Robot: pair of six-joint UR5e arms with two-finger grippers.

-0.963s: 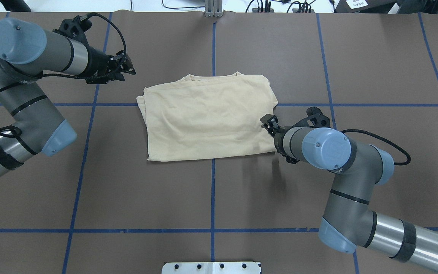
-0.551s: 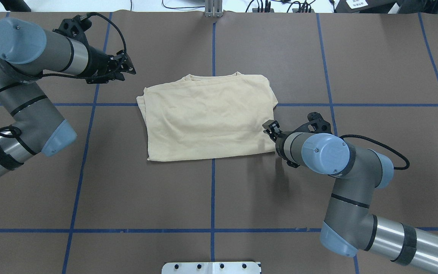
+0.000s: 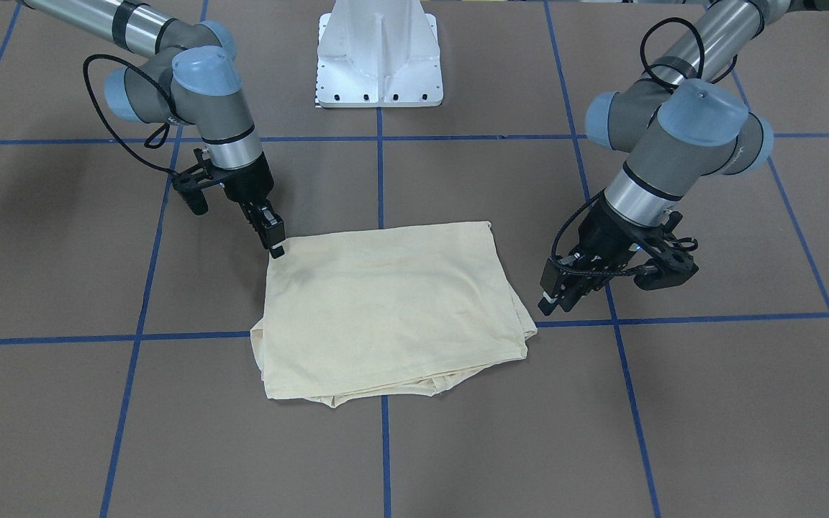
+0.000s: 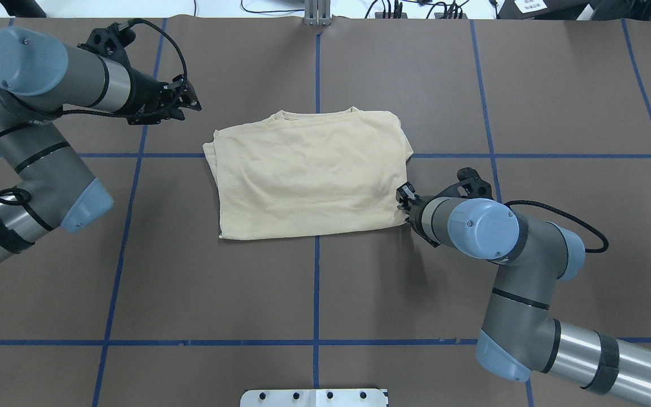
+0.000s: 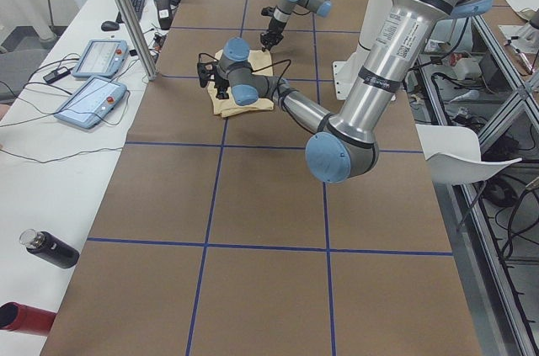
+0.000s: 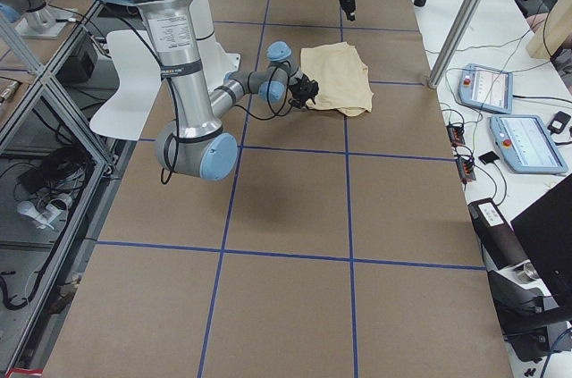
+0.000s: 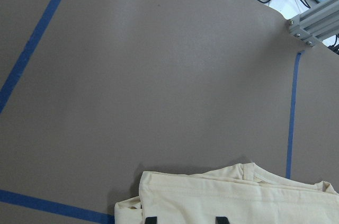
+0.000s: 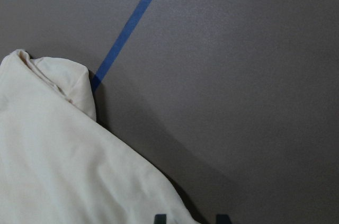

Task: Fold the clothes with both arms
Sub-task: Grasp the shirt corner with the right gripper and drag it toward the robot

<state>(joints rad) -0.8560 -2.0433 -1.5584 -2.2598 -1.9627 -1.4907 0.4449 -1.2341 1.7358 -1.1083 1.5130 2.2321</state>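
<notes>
Wide brown desk (image 4: pixel 557 85) gridded with blue tape lines (image 4: pixel 317 282), seen from above and behind the robot. Reaching in from 9 o'clock, the left arm (image 4: pixel 48 73), silver and grey with light blue joint caps and a looping black cable. Reaching in from 4 o'clock, the right arm (image 4: pixel 484 226), built the same. Just beyond the desk's centre toward 12 o'clock, a pale cream-yellow T-shirt (image 4: pixel 308 175), folded into a rough rectangle and lying flat, neckline along its 12 o'clock edge, stacked layers showing at its 9 o'clock side. At the desk's 6 o'clock edge, part of a white pedestal (image 4: pixel 314 397). Left gripper (image 4: pixel 191 102) at 10 o'clock from the T-shirt, near that corner but apart from the cloth; fingers (image 7: pixel 151 218) spread with a clear gap, as shown by the wrist camera. Right gripper (image 4: pixel 400 199) down at the T-shirt's 4 o'clock corner, right at the cloth's edge; fingers (image 8: pixel 159 218) spread, one over the fabric and the other over bare desk, not pressed together on it.
</notes>
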